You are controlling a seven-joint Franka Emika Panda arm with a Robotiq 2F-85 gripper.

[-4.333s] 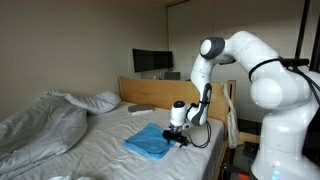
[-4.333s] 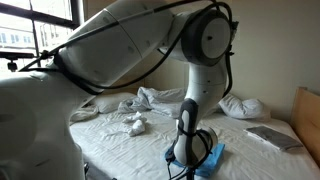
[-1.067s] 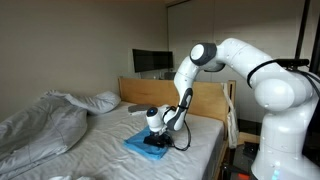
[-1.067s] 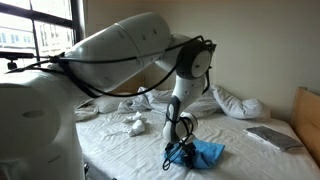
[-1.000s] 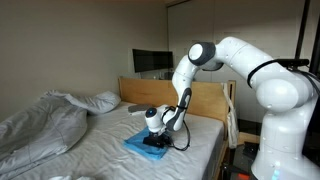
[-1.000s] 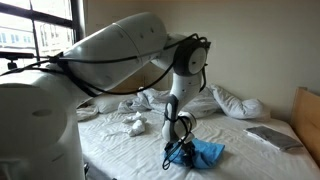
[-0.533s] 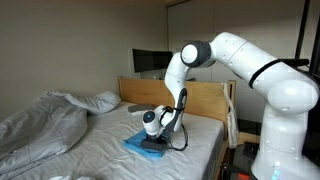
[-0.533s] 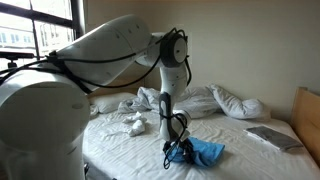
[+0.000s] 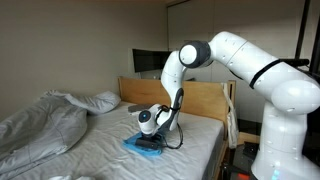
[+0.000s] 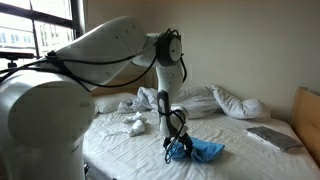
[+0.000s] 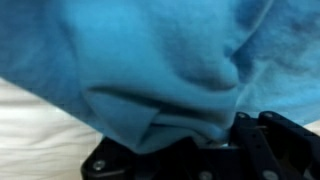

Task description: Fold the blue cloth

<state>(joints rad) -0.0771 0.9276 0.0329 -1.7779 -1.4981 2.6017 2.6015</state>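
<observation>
Big white bed (image 9: 95, 150) with a rumpled duvet (image 9: 40, 125) heaped on one side. Fat white arm (image 10: 60, 90) right by the camera in an exterior view, hiding lots of bed. Blue cloth (image 9: 131, 144) lying near the wooden headboard (image 9: 208, 100), well apart from the duvet. Gripper (image 9: 150, 143) down on it, squeezed onto a bunched fold of cloth.

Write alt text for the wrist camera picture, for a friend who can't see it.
A bright blue cloth fills nearly the whole close-up, with a fold of it bunched down between the black parts of the gripper at the bottom edge. A patch of white bed sheet shows at lower left.
</observation>
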